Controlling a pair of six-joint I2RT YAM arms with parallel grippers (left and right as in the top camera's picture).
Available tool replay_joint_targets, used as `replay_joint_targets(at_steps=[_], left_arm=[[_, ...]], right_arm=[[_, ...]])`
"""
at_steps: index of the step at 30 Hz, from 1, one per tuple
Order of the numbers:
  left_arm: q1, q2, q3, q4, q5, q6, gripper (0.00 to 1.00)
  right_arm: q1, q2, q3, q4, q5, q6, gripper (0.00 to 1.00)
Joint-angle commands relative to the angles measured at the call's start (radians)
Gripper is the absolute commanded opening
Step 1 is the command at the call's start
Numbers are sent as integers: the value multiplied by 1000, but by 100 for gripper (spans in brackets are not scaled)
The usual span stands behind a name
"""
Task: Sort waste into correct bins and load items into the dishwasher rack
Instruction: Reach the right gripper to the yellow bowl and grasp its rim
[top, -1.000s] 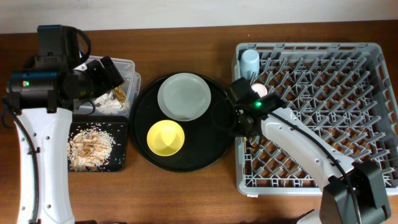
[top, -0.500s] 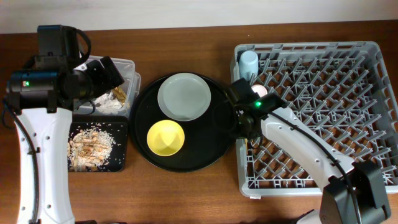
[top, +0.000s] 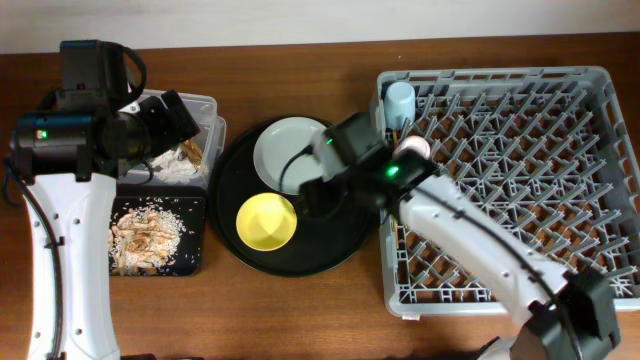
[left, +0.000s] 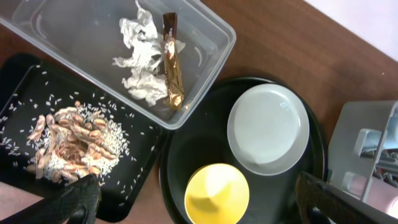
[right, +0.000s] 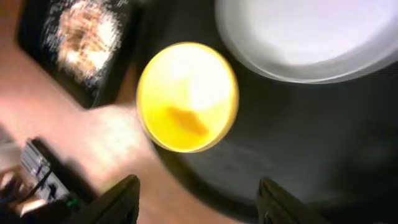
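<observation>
The yellow bowl (top: 266, 221) and the pale plate (top: 285, 150) lie on the round black tray (top: 235, 250). My right gripper (top: 315, 200) hovers over that tray just right of the bowl, open, with nothing between its fingers (right: 124, 196). In the right wrist view the bowl (right: 188, 96) and plate (right: 311, 34) are blurred. The light-blue cup (top: 401, 100) and pink cup (top: 410, 146) stand in the grey rack (top: 520, 180) at its far-left corner. My left gripper (top: 180, 118) hangs open over the clear box (left: 205, 37), which holds white paper (left: 140, 62) and the gold wrapper (left: 172, 68). Food scraps (left: 68, 140) fill the small black tray (left: 25, 81).
The rack takes up the right half of the table. The clear box (top: 205, 105) and small black tray (top: 195, 255) sit close against the round tray's left side. My right arm crosses from the rack's front edge over part of the plate.
My right arm has swung left from the rack's left edge to above the round tray, and its jaws have opened. The left arm has not moved.
</observation>
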Motion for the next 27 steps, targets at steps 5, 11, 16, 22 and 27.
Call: replay_joint_targets(at_steps=[5, 11, 16, 22, 27], left_arm=[[2, -8, 5, 3, 4, 16, 99], [2, -8, 5, 2, 4, 16, 99], [2, -8, 5, 2, 4, 16, 99], [2, -8, 5, 3, 4, 16, 99], [2, -8, 5, 3, 4, 16, 99]], right_arm=[[171, 65, -114, 245, -38, -19, 64], [288, 172, -114, 405, -9, -114, 70], [320, 212, -114, 425, 234, -114, 70], [328, 270, -114, 458, 221, -111, 62], [336, 285, -115, 467, 225, -111, 59]])
